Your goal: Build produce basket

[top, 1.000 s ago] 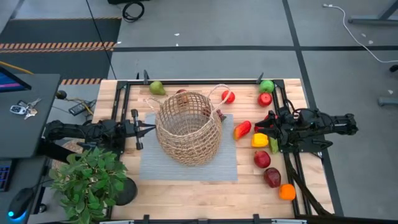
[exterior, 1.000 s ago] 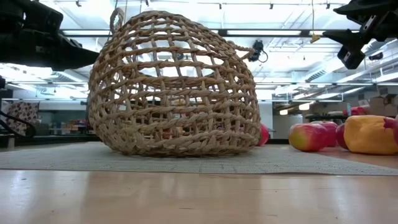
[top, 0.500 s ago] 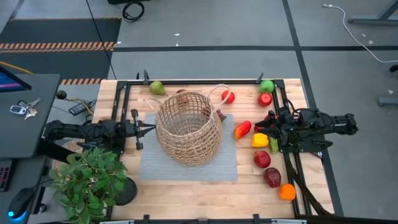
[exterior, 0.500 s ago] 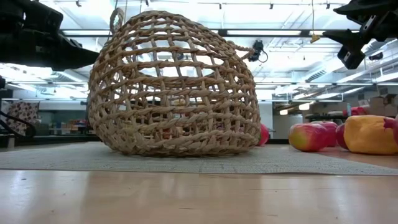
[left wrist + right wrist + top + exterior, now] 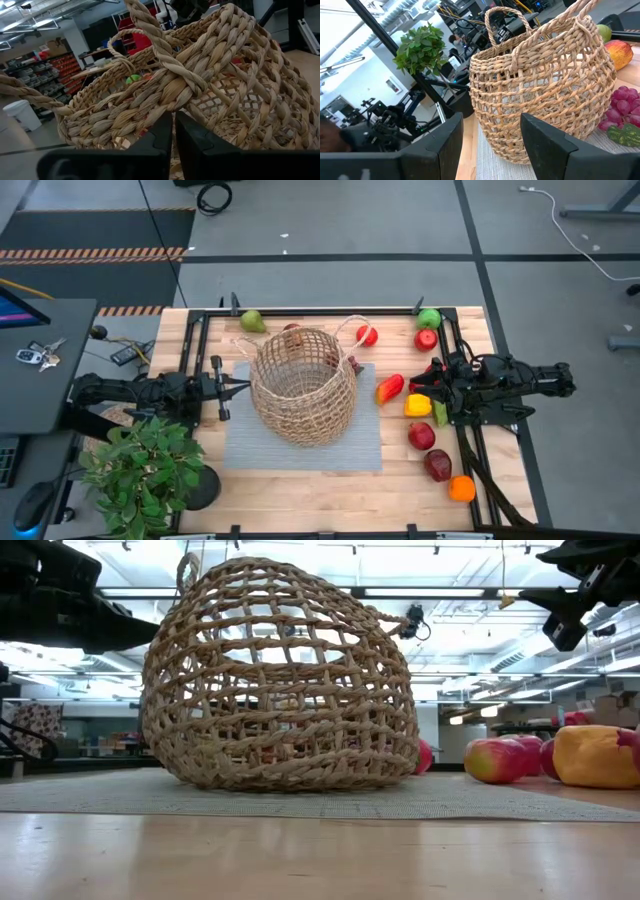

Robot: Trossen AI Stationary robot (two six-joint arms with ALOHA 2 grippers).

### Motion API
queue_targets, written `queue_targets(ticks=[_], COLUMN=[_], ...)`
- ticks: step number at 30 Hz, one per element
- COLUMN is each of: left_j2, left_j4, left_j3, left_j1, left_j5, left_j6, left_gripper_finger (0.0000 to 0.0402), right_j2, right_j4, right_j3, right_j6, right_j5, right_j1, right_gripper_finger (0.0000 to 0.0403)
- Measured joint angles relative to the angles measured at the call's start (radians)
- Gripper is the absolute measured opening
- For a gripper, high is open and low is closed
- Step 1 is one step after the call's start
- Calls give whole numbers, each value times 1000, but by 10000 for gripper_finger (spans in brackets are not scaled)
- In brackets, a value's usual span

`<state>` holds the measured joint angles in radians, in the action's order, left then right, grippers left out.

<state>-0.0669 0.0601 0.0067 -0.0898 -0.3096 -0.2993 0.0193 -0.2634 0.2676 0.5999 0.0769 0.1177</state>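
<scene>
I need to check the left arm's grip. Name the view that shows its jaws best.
The left wrist view: the left gripper has its jaws nearly together at the basket rim weave. The high view shows it small beside the basket; the low view shows only dark arm; the right wrist view shows it far off.

Grey floor (image 5: 330, 225), perhaps concrete

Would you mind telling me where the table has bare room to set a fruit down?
The near strip of wood between the potted plant and the orange, below the grey mat, is bare. It is crowded right of the basket, where peppers and apples cluster by the right gripper.
</scene>
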Motion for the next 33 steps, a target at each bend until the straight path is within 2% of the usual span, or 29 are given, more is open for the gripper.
queue_targets(ticks=[17, 19, 22, 28, 33], left_j2=[0, 0, 0, 0, 0], left_j4=[0, 0, 0, 0, 2], left_j3=[0, 0, 0, 0, 0], left_j1=[0, 0, 0, 0, 0], left_j5=[0, 0, 0, 0, 0], left_j6=[0, 0, 0, 0, 0], left_gripper_finger=[28, 29, 33, 34, 28], right_j2=[0, 0, 0, 19, 37], right_j4=[0, 14, 88, 333, 492], right_j3=[0, 0, 0, 0, 0], right_j6=[0, -2, -40, -86, -175], right_j5=[0, 32, 159, 309, 280], right_j1=[0, 0, -2, -2, -2], right_gripper_finger=[203, 203, 203, 203, 203])
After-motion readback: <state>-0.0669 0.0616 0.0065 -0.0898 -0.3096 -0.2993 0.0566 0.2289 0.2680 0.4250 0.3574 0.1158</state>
